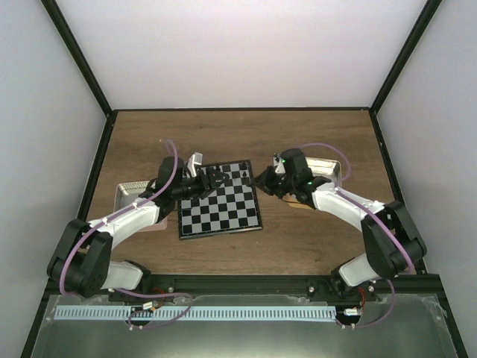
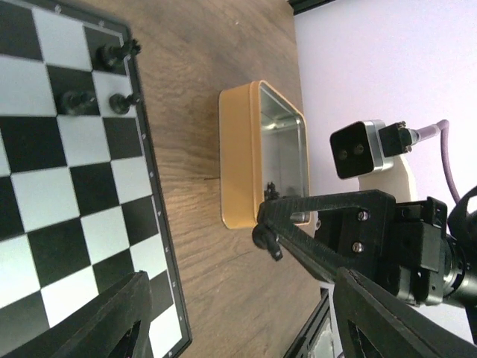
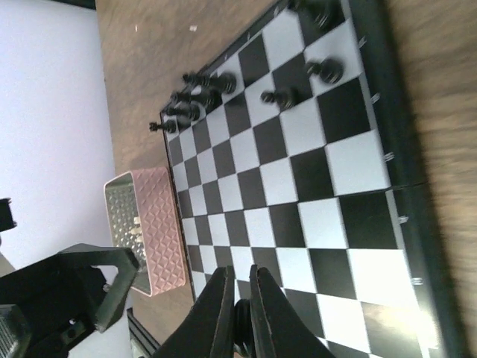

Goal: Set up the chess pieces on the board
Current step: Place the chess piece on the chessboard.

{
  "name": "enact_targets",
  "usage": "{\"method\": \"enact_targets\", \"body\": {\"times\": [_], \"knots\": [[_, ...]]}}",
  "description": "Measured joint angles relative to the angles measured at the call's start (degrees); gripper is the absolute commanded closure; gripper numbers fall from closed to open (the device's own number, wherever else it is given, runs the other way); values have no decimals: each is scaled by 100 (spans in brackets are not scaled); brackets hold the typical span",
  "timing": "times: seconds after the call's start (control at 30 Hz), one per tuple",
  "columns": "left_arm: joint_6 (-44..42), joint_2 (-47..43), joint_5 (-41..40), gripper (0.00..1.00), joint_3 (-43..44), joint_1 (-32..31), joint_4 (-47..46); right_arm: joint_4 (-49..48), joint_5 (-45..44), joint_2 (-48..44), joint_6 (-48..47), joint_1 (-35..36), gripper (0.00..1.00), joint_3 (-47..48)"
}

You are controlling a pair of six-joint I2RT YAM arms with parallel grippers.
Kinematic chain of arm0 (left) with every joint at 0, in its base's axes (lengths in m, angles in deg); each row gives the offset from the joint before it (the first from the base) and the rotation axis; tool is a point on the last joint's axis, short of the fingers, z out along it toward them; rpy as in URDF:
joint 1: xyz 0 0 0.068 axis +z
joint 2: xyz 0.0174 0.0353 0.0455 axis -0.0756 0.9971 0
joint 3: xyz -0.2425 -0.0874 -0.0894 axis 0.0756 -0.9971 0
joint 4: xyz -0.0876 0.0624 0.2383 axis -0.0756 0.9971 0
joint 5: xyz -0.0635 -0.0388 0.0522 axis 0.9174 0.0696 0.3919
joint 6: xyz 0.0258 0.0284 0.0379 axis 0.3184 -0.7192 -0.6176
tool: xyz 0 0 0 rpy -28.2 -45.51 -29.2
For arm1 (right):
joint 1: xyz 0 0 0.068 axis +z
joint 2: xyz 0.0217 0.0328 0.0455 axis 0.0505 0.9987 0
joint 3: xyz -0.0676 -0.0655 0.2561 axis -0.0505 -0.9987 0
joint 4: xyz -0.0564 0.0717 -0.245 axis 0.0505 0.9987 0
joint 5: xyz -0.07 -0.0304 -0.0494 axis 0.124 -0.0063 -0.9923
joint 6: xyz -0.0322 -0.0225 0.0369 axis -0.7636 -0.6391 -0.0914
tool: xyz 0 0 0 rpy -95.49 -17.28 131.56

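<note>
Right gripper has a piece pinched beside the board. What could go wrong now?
The tiny chess piece pinched in the right gripper may slip or tip on release.
The placed pieces crowd the far rows of the board; the fingers could knock them.
The open left gripper hangs by the same far end; the arms could clash.

Gold tin and pink tray (quilted sides) on wooden table.
</note>
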Motion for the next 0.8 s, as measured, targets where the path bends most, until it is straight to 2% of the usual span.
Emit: {"method": "enact_targets", "body": {"times": [0.27, 0.47, 0.8], "knots": [[439, 70, -22, 41, -428, -105, -149, -396, -81, 850, 546, 809, 95, 286], [516, 109, -90, 48, -442, -142, -157, -503, -85, 1095, 660, 1016, 94, 581], [612, 420, -13, 76, -442, -184, -321, -542, -81, 1296, 660, 1117, 94, 756]]}}
